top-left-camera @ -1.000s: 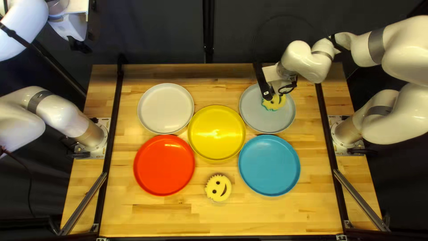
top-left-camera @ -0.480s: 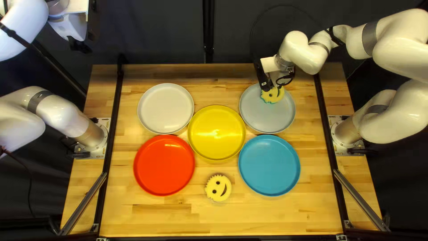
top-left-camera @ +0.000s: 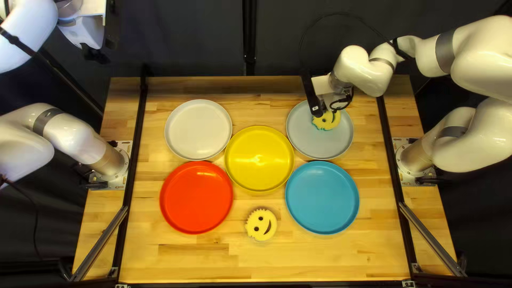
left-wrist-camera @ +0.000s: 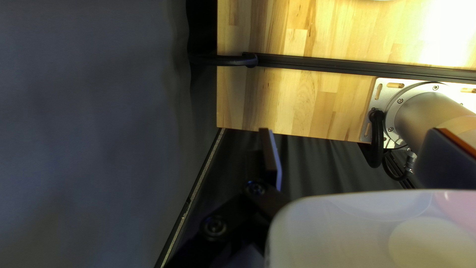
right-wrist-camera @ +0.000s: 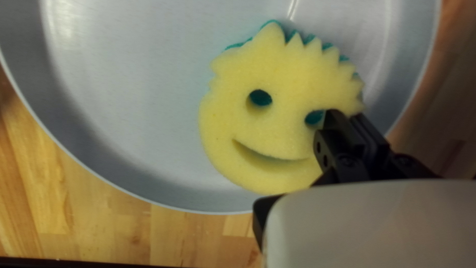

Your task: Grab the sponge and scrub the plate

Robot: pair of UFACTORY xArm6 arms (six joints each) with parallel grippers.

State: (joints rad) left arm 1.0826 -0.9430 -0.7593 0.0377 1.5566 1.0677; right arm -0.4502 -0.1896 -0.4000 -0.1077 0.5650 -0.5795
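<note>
My right gripper (top-left-camera: 326,109) is over the grey plate (top-left-camera: 304,133) at the right of the top left view, with a yellow smiling sponge (top-left-camera: 329,121) under it. In the right wrist view my right gripper (right-wrist-camera: 350,118) pinches one side of the sponge (right-wrist-camera: 267,129) beside an eye hole. The sponge lies yellow face up on the grey plate (right-wrist-camera: 119,99), teal showing along its jagged edge. High at the far left, off the table, hangs my left gripper (top-left-camera: 94,52); in the left wrist view the left gripper (left-wrist-camera: 354,156) has its fingers wide apart, holding nothing.
White plate (top-left-camera: 198,129), yellow plate (top-left-camera: 259,159), red plate (top-left-camera: 196,197) and blue plate (top-left-camera: 322,197) lie on the grey one's left and near sides. A second smiling sponge (top-left-camera: 261,224) rests near the table's front. Black rails (top-left-camera: 136,154) line both sides.
My right gripper and the sponge slid across the grey plate toward the table's far edge, then partway back toward the near edge. My left arm has stayed still.
</note>
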